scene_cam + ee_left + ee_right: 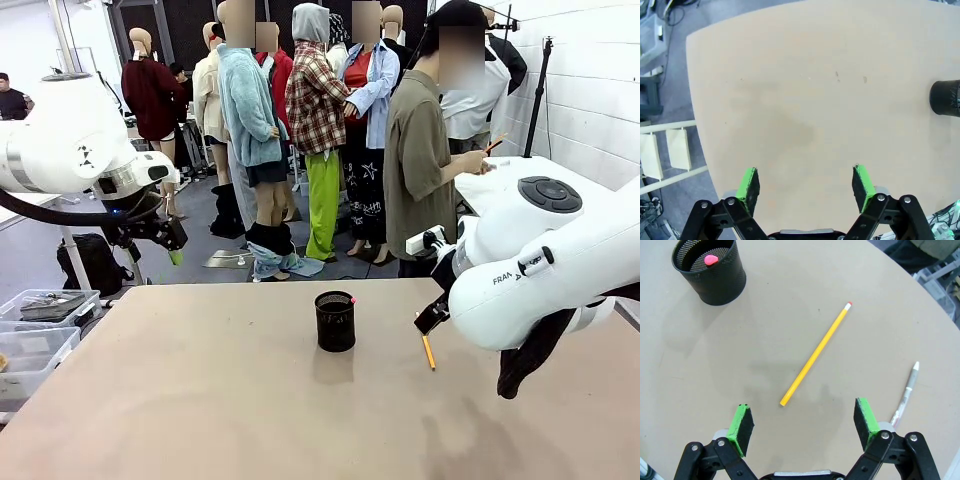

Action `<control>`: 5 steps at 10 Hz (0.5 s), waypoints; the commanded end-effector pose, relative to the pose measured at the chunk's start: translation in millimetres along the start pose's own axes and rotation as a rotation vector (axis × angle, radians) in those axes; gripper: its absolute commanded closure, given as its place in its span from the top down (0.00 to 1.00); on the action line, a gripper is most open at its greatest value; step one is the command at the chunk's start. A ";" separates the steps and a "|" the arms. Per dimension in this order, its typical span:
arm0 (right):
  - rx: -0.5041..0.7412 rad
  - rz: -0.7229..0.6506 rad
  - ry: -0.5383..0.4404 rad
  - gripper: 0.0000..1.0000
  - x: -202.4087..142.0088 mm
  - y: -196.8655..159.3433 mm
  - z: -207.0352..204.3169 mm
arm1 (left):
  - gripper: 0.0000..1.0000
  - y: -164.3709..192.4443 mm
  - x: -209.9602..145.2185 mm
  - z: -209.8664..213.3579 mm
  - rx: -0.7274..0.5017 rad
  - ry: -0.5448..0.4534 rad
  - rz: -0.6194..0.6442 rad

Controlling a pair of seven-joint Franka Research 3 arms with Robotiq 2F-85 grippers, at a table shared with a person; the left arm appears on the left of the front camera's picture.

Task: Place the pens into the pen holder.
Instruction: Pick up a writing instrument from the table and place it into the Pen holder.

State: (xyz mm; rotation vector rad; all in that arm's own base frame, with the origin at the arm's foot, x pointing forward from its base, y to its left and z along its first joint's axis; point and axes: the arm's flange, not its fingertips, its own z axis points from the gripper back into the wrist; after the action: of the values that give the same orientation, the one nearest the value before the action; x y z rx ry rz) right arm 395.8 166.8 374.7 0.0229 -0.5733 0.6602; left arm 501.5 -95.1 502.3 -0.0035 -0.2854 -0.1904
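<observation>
The black mesh pen holder (335, 321) stands upright near the middle of the table; a pink-tipped object (711, 259) rests inside it. A yellow pencil (816, 354) with a red eraser end lies flat on the table to its right, directly ahead of my right gripper (802, 423), which hangs open above the table. A white-and-silver pen (905, 395) lies beside the right gripper's far pad. My left gripper (805, 184) is open and holds nothing, high over the table's left part, with the pen holder (946, 98) far off at the edge of its view.
Clear plastic bins (40, 320) sit beside the table's left edge. A person (425, 170) stands at the far right side, holding a thin stick (497, 143) in one hand. The right arm's white body (540, 270) hangs over the table's right side.
</observation>
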 end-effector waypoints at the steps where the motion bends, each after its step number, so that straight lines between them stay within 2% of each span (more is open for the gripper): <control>1: 0.001 0.002 0.001 1.00 -0.6 1.2 -0.4 | 0.96 10.5 -3.5 0.6 -0.008 -0.007 0.002; 2: 0.000 0.000 0.000 1.00 0.0 0.0 0.0 | 0.96 10.5 -3.5 0.6 -0.008 -0.007 0.002; 3: -0.067 -0.061 0.054 1.00 -0.8 -10.6 9.6 | 0.96 10.5 -3.5 0.6 -0.008 -0.007 0.002; 5: -0.121 -0.161 0.162 1.00 6.9 -43.7 9.2 | 0.96 10.5 -3.5 0.6 -0.008 -0.007 0.002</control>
State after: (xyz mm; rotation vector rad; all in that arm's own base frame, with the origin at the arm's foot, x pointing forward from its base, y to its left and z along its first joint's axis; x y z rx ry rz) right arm 411.5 124.4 384.7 -0.0464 -0.5101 0.5378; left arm 502.7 -85.8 501.9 -0.0053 -0.2844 -0.1750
